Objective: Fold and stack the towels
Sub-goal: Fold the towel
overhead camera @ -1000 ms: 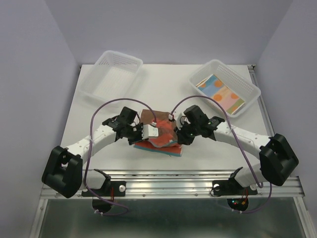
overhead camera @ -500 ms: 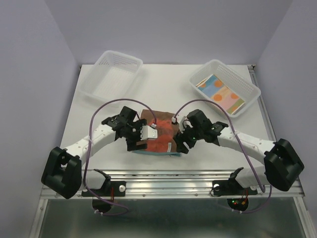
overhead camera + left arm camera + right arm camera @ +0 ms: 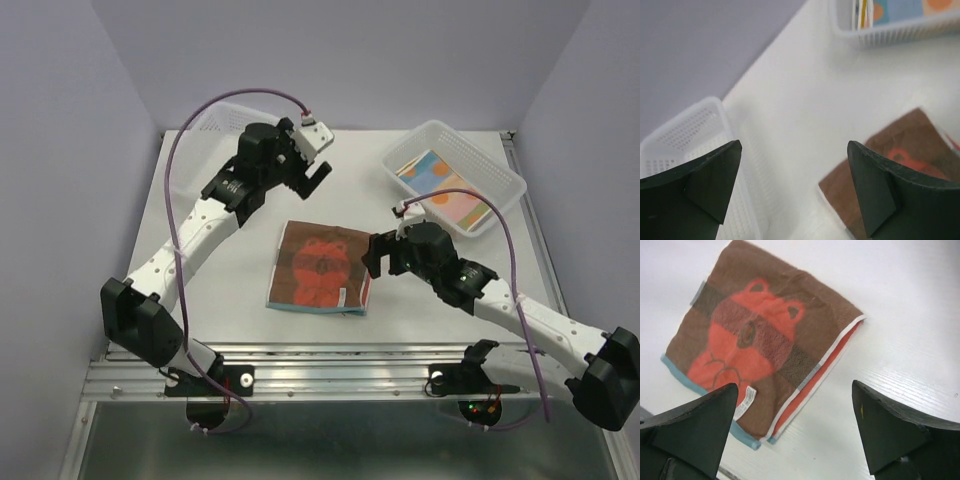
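The left arm (image 3: 190, 240) and right arm (image 3: 530, 315) have white links between black joint housings, with bulky black shoulder blocks (image 3: 135, 320). A purple cable (image 3: 245, 93) loops along each to a white plug. The left gripper (image 3: 318, 178) and right gripper (image 3: 371, 262) are black; their fingers (image 3: 710, 185) are dark matt wedges with a slanted inner face

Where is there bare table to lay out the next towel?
Free: the table between the left basket and right basket, behind the brown towel stack. Crowded: beside the stack, under the left arm and right arm.
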{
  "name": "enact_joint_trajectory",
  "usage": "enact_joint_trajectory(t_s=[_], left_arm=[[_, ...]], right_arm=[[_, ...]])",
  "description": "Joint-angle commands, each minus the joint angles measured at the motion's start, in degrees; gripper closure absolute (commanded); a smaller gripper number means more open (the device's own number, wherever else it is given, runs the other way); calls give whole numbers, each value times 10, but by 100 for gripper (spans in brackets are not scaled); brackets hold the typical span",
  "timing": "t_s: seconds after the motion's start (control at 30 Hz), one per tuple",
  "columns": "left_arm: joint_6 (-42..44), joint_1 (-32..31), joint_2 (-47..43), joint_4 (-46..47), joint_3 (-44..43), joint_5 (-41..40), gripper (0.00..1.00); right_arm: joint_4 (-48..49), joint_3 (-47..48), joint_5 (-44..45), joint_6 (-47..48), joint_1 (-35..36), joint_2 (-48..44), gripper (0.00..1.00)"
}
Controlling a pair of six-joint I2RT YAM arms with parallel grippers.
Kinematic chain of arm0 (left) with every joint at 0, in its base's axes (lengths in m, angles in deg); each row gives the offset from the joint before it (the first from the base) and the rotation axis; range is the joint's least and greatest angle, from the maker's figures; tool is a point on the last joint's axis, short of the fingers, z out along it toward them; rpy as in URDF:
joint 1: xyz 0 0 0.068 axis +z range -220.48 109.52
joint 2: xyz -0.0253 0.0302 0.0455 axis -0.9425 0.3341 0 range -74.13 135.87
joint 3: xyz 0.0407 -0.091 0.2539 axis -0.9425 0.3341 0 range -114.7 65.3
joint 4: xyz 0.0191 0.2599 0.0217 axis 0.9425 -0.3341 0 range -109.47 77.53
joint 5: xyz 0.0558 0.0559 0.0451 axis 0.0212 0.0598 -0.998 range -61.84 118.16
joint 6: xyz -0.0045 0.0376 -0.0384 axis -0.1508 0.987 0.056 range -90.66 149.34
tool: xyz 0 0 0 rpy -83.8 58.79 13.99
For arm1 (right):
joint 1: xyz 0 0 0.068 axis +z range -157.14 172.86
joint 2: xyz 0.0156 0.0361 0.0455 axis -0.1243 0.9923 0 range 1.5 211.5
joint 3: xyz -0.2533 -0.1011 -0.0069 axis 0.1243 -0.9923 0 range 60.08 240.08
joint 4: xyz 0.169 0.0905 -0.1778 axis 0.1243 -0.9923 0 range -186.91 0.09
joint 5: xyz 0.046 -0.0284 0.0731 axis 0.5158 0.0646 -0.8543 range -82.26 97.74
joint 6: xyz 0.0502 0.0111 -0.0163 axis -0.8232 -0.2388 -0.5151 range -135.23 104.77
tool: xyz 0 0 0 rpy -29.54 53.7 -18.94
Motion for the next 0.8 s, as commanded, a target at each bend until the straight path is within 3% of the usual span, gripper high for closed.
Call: enact_joint_trajectory(t_s=[0.0,0.13,0.23,0.4,0.43,0.6,0.77], left_arm=[[-143,-4,48,24,-153,17,1],[-240,-5,126,-31,-341,22,1],[-337,-10,156,-41,-369,-29,1],[-460,-14,102,-23,-206,-160,1],[-484,-14,92,-12,-138,-188,1],[-541,-14,55,-2,30,-255,1],[-577,-11,89,-26,57,-335,3]], right_arm=[[49,-6,139,-108,5,0,0],[45,12,152,-145,5,30,0],[52,20,161,-172,5,55,0],[47,33,215,-190,5,87,0],[47,35,221,-193,3,94,0],[71,40,197,-174,-3,128,0],[73,69,176,-153,-13,181,0]])
